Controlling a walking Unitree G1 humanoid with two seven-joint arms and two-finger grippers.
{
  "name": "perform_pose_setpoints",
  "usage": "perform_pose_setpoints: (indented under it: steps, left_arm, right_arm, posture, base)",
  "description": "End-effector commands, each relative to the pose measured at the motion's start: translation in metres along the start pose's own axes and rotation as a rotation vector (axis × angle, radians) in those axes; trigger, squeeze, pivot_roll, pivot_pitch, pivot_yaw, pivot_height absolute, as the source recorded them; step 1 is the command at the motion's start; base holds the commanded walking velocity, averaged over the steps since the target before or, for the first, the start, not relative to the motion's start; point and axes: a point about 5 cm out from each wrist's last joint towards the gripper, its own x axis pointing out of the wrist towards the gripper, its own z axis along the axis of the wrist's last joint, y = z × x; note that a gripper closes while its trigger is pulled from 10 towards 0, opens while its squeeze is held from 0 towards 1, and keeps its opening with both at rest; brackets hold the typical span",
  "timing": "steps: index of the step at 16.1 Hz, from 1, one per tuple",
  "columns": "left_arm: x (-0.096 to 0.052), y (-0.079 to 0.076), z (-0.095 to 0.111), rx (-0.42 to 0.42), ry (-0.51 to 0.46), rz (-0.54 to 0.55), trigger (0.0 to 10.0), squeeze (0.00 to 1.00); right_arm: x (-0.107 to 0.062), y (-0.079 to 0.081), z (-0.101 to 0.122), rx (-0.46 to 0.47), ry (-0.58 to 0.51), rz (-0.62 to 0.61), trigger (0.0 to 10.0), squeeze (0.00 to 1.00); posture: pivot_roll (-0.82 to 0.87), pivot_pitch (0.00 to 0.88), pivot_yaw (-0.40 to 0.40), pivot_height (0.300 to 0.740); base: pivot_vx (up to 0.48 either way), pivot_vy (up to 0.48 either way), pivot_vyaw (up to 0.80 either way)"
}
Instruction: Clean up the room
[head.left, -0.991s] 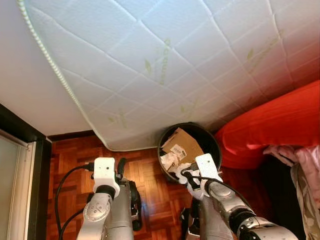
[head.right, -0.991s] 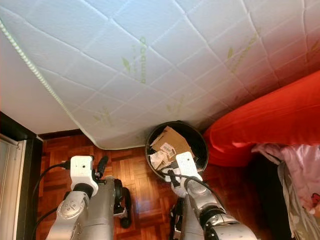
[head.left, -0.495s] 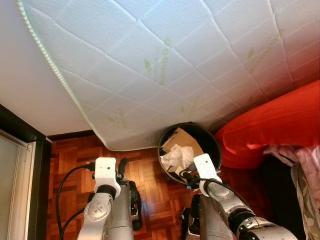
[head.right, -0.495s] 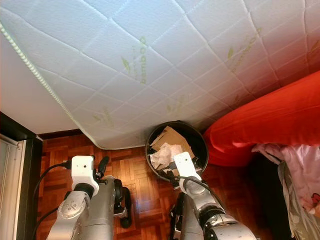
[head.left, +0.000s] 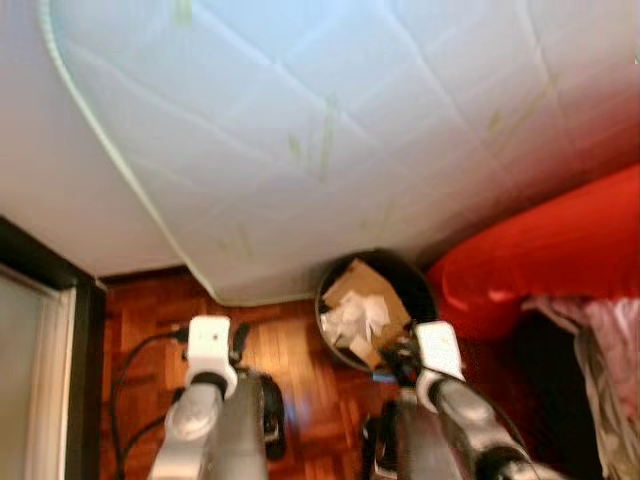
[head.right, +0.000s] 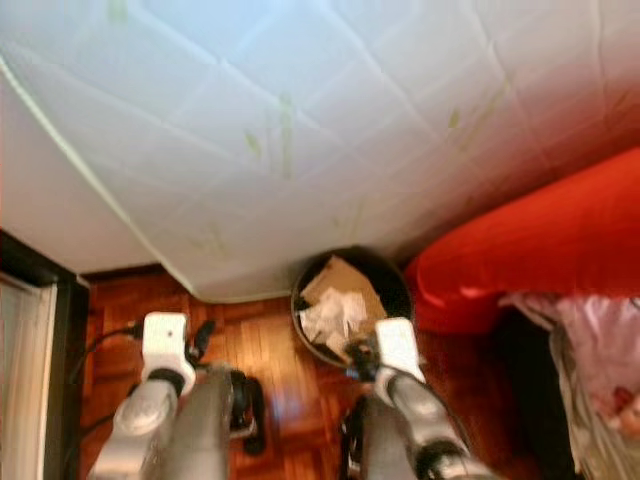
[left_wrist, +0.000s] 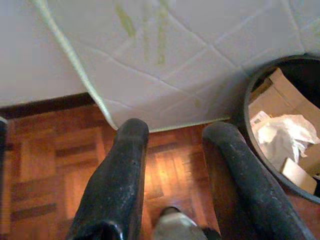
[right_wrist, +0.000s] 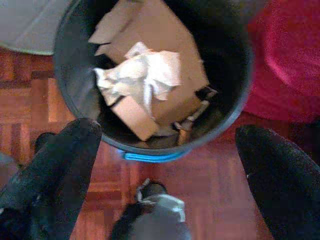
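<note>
A wooden parquet floor (head.left: 150, 320) carries a round black bin (right_wrist: 75, 90) holding cardboard (right_wrist: 165, 45) and crumpled white paper (right_wrist: 145, 75), beside a red cushion (head.left: 540, 250).

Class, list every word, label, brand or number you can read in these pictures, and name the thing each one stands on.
None can be read.
Mattress: faint green print marks, too blurred to read.
Cardboard in the bin: no legible label.
Crumpled paper: no print that can be made out.
</note>
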Motion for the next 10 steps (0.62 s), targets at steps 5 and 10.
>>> perform_pose_setpoints:
  steps: [5,10]
  left_arm:
    - [0.006,0.01,-0.033,-0.015,0.182,0.006,10.0,0.0]
    - [0.006,0.012,-0.053,-0.02,0.326,0.004,10.0,0.0]
  right_arm:
    - [-0.011,-0.031,-0.018,0.103,0.02,-0.118,10.0,0.0]
    - [-0.01,-0.031,-0.015,0.161,0.012,-0.15,10.0,0.0]
  posture:
    - [0.08,0.197,-0.049,0.74]
    - [0.05,0.092,-0.018,0.74]
  base:
    - [0.0,0.0,0.0]
    - [0.0,0.0,0.0]
